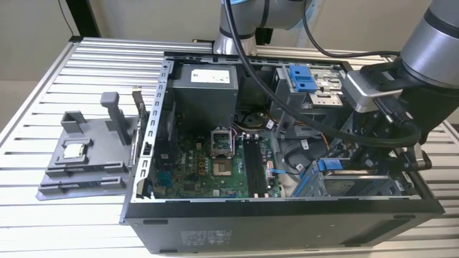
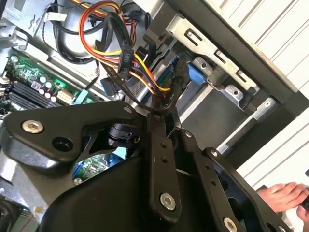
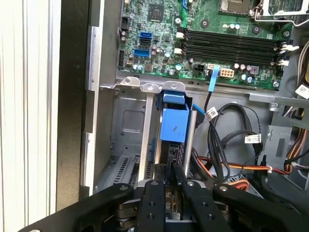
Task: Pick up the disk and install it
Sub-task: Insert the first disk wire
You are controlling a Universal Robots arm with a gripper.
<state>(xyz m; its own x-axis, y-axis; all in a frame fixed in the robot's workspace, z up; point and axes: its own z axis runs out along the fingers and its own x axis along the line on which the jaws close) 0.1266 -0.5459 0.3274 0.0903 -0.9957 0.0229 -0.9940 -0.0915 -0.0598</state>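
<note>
The disk (image 3: 174,126) stands on edge in a slot of the metal drive cage (image 3: 126,126) at the corner of the open computer case, its blue bracket end showing. In the exterior view that blue end (image 1: 332,165) sits low at the right of the case, just beside my gripper (image 1: 374,161). My gripper (image 3: 170,168) is shut, and its black fingertips (image 3: 165,175) rest against the disk's near end. In the second wrist view the fingers (image 2: 155,145) meet at a point in front of the cage and its blue part (image 2: 197,72).
Orange, yellow and black cables (image 3: 227,166) lie beside the cage, next to the motherboard (image 1: 215,161). A second blue-bracketed unit (image 1: 306,80) sits in the upper bay. A grey fixture (image 1: 90,156) holding a small silver chip (image 1: 74,151) stands outside the case. A person's hand (image 2: 285,193) is nearby.
</note>
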